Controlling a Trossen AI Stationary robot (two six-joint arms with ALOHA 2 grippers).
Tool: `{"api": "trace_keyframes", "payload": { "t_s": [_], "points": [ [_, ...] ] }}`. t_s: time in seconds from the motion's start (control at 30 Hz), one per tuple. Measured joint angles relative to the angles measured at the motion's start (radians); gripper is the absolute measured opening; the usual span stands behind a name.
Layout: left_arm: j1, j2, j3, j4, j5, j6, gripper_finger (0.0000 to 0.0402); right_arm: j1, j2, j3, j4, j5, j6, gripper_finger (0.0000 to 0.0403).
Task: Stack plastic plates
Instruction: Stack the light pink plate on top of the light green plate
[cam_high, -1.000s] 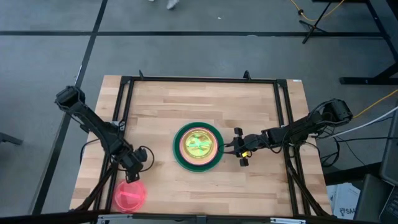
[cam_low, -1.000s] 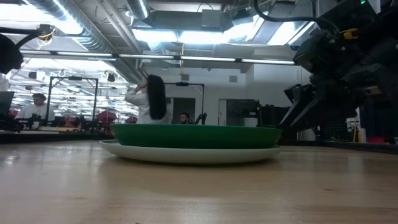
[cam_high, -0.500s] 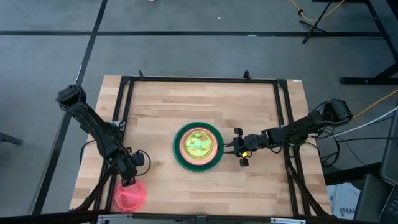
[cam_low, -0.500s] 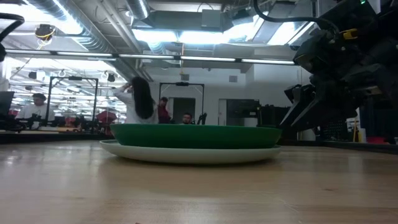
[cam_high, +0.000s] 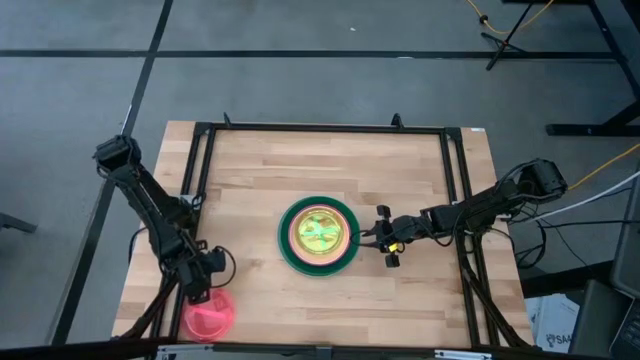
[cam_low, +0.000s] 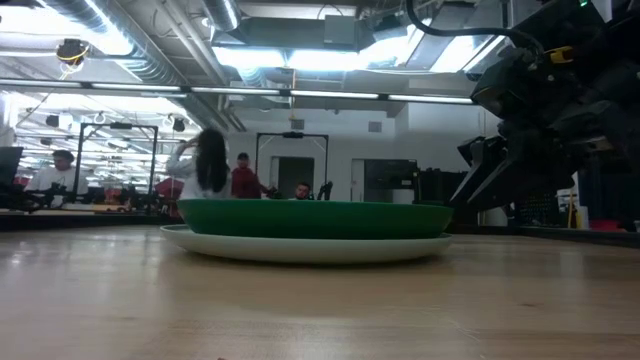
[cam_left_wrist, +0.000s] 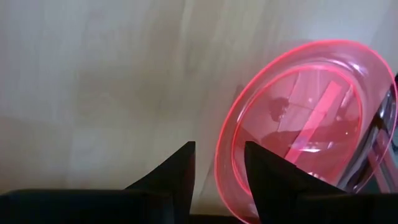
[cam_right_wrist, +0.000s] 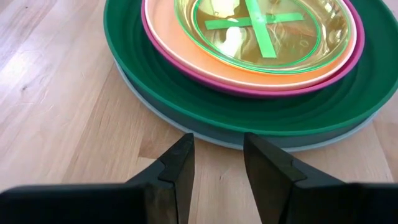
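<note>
A stack of plates sits mid-table: light blue at the bottom, then dark green, magenta, an orange-cream one, and lime green with a green tape cross on top. In the low view the stack rests flat on the wood. A small pink plate lies alone near the near-left corner. My left gripper is open above that plate's far rim, and its fingers stand on either side of the pink rim. My right gripper waits open just right of the stack.
A black frame rail runs around the tabletop, and one bar of it lies right beside the pink plate. Bare wood lies between the pink plate and the stack. People move about in the room beyond the far edge.
My left gripper has moved toward the table's near edge and slightly left, coming over the pink plate's far rim. The stack and my right arm have kept still. A person in the room behind has walked leftward.
</note>
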Motion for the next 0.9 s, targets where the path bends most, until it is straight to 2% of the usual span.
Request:
{"api": "trace_keyframes", "payload": {
  "t_s": [0.3, 0.47, 0.9],
  "points": [
    [-0.040, 0.064, 0.000, 0.024, 0.002, 0.043, 0.0132, 0.000, 0.000, 0.000, 0.000, 0.000, 0.000, 0.0131],
    [-0.040, 0.107, 0.000, 0.096, 0.007, 0.053, 0.0132, 0.000, 0.000, 0.000, 0.000, 0.000, 0.000, 0.0131],
    [-0.039, 0.203, 0.003, 0.126, 0.022, 0.071, 0.0132, 0.000, 0.000, 0.000, 0.001, 0.000, -0.001, 0.0131]
  ]
}}
